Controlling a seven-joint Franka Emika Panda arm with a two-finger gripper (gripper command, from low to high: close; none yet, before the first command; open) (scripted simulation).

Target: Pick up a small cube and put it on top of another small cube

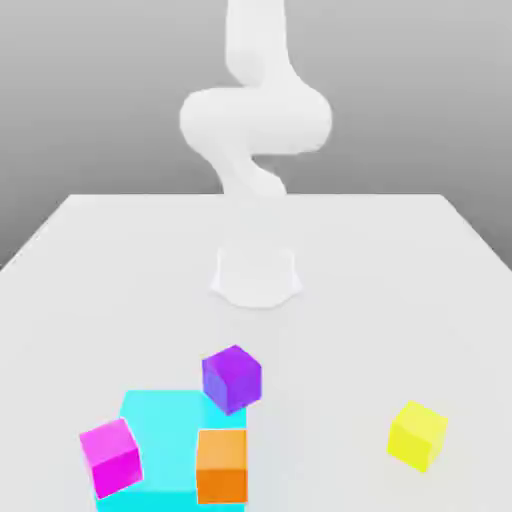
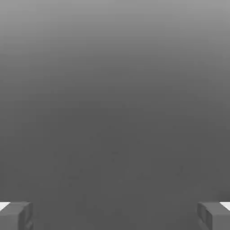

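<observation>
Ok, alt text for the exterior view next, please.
A white robot arm stands behind a purple cube, a magenta cube, an orange cube, a flat cyan block and, off right, a yellow cube.

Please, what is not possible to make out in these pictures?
- Exterior view: the near end of the cyan block, cut off by the lower edge.
- Exterior view: part of its top, hidden by the orange cube.
- Exterior view: the arm's upper part, cut off by the top edge.
</observation>
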